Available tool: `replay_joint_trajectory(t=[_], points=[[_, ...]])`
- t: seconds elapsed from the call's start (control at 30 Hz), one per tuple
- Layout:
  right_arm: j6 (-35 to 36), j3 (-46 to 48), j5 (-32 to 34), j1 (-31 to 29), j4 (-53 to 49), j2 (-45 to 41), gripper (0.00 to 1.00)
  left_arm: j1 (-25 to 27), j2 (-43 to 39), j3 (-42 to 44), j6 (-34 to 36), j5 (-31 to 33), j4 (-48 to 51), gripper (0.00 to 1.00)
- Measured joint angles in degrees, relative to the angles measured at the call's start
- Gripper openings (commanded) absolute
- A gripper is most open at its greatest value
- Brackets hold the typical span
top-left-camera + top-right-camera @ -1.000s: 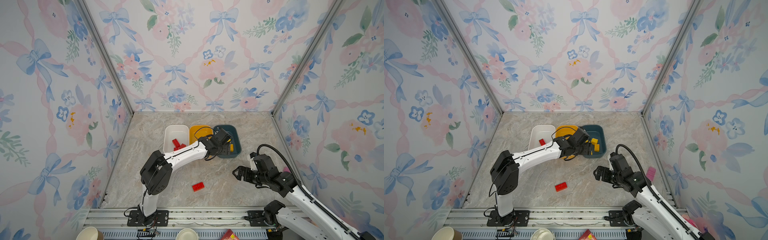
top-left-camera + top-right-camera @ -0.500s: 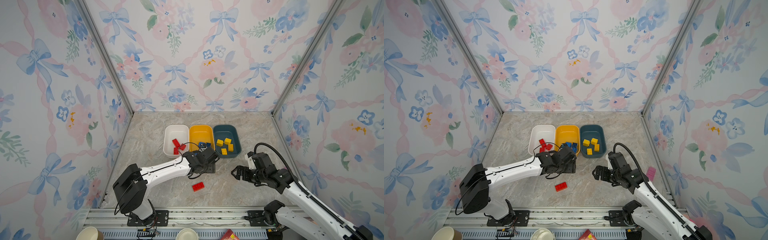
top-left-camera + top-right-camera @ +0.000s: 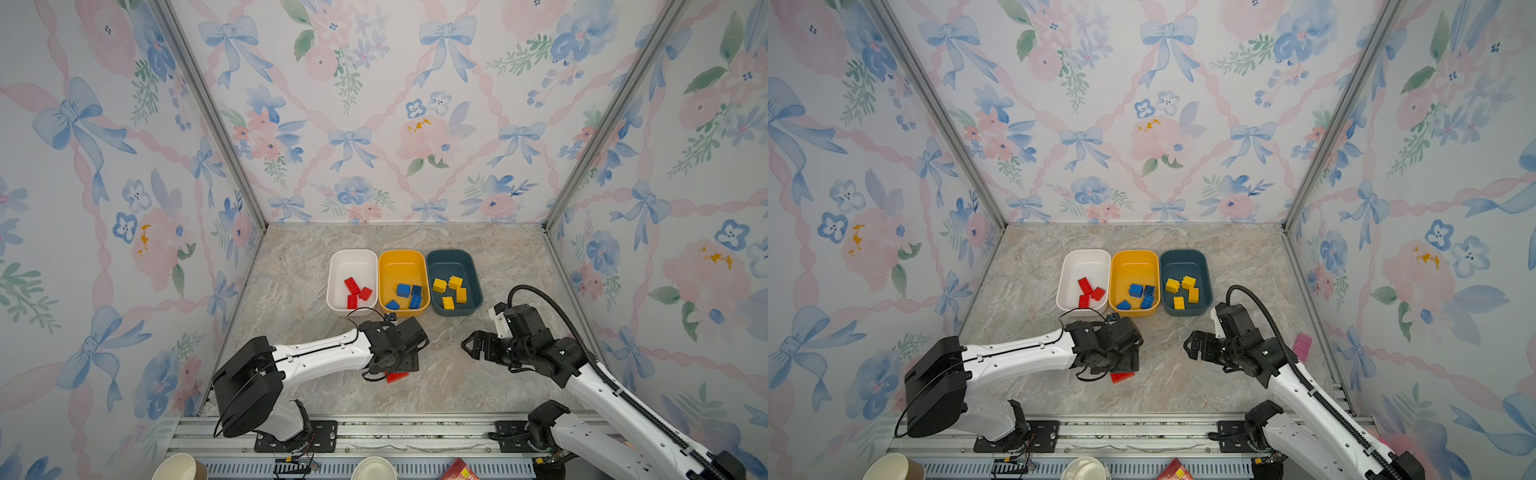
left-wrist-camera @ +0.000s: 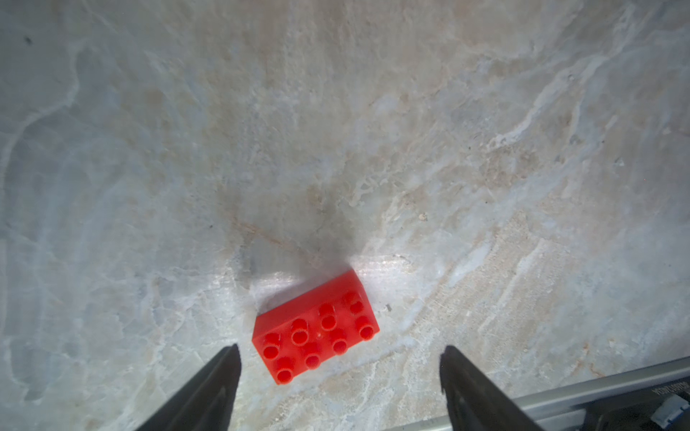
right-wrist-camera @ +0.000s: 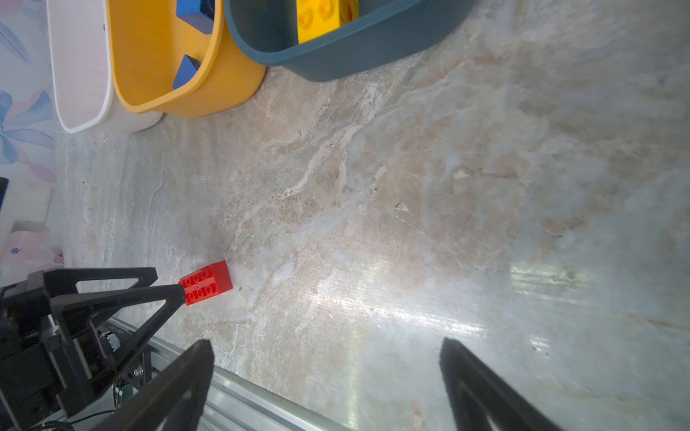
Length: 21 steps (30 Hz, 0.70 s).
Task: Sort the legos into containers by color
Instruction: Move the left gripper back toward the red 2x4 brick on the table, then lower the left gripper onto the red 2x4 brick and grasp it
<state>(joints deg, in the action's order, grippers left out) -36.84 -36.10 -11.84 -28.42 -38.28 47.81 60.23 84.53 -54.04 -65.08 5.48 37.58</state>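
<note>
The left gripper (image 4: 339, 349) hangs with jaws spread wide about a red oblong studded plastic lego (image 4: 315, 328), untouched on the marbled tabletop (image 4: 336, 112); the right gripper (image 5: 326, 345) hovers agape, empty. Beyond, red bricks (image 3: 352, 286) lie in the white plastic tub (image 3: 353, 264), blue bricks (image 3: 409, 291) in the yellow-orange tub (image 3: 401, 266), yellow bricks (image 3: 451, 289) in the dark teal tub (image 3: 449, 262); one brick left, I'd judge.
</note>
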Motion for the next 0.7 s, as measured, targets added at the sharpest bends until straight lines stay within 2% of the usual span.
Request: replay_joint_trajectory(t=[0.37,0.7], points=[[-0.02,0.02,-0.22,0.15,0.66,-1.84,0.97,0.13,3.21,0.70,-2.97,-1.95,-0.13,0.98],[-0.02,0.02,-0.39,0.63,0.83,-1.84,0.97,0.13,4.11,0.70,-4.68,-1.95,-0.15,0.98]])
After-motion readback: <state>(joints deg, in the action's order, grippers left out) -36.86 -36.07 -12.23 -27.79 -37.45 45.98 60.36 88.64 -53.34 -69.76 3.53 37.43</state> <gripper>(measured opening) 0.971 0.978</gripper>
